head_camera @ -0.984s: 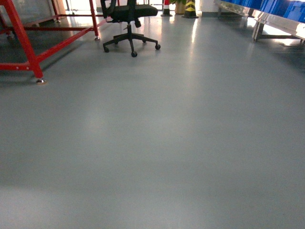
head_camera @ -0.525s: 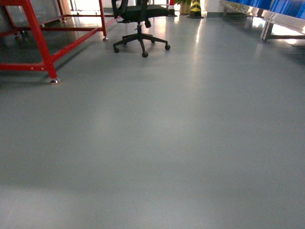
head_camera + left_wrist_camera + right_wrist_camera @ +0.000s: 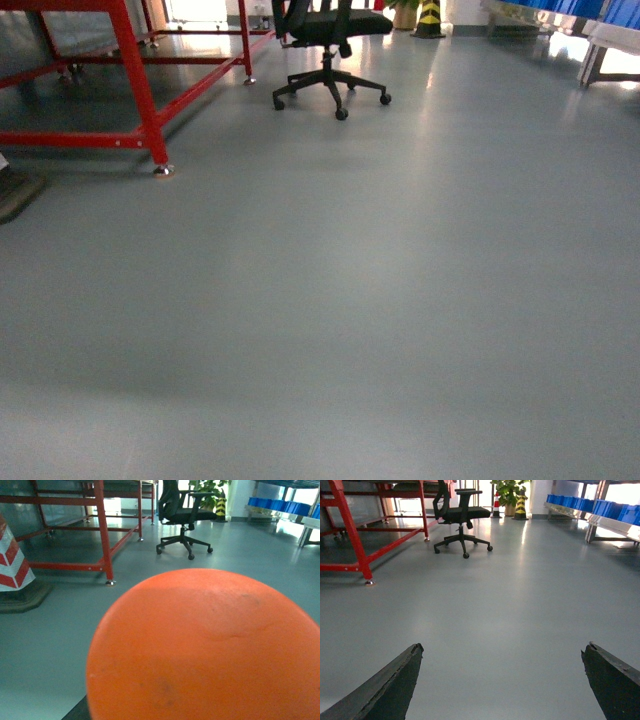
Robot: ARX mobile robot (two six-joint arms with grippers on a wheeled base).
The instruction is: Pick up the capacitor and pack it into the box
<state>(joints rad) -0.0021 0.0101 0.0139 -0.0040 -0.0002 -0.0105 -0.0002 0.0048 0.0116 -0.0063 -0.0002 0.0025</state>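
The capacitor (image 3: 205, 647) fills most of the left wrist view as a bright orange rounded mass pressed up against the lens; the left gripper's fingers are hidden behind it, so whether they clamp it cannot be told. No box shows in any view. The right gripper (image 3: 502, 682) hangs over bare grey floor (image 3: 330, 300) with its two dark fingers (image 3: 385, 690) spread wide and nothing between them. Farther off stand a red metal frame (image 3: 135, 85), a black office chair (image 3: 330, 55), a red-and-white striped cone (image 3: 12, 562) at the left, and blue bins (image 3: 600, 507) along the right wall.
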